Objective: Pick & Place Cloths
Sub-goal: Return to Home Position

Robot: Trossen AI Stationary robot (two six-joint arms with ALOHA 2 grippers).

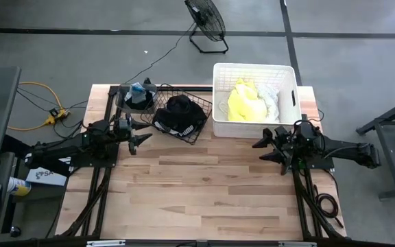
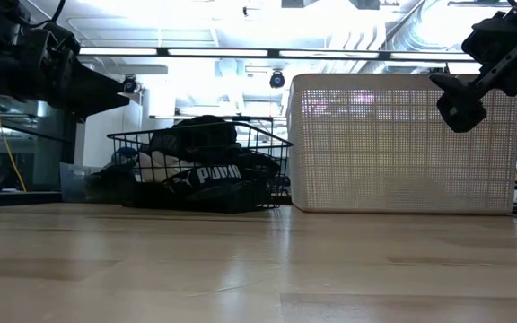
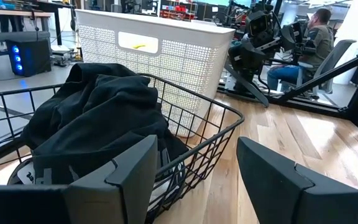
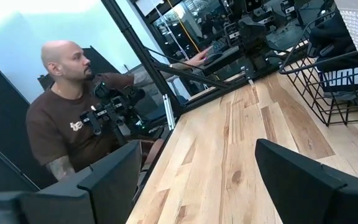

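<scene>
Upper centre of the high view, all the cloths we can see are binned. Black cloths point(image 1: 179, 115) are heaped in the wire basket point(image 1: 203, 103). Yellow cloths point(image 1: 242, 103) and white cloths point(image 1: 269, 99) are in the white tub point(image 1: 252, 129). We see no cloth on the bare counter point(image 1: 204, 185).

Left hand point(image 1: 142, 139) is mid-left of that frame, fingers spread, holding nothing. It hangs over the counter just beside the basket's lower left corner. The black pile is up and right of it, near but apart.

Right hand point(image 1: 260, 149) is mid-right, fingers spread too, empty, just below the tub's lower right corner. The yellow cloths lie up and left of it behind the tub wall, apart.

We cannot tell whether the sorting is done or yet to start, with both arms already at rest.

Risks, as we judge them:
- Left hand is close to the basket rim, so a wide swing could clip the wire and shove the light basket.
- The black pile stands above the rim in the left wrist view, so a knock could tip a piece over the edge.
- Right hand is near the tub corner and could nudge it the same way.
- A person point(image 4: 67, 118) sits just beyond the counter edge in the right wrist view, and an arm sweeping outward could come near.
</scene>
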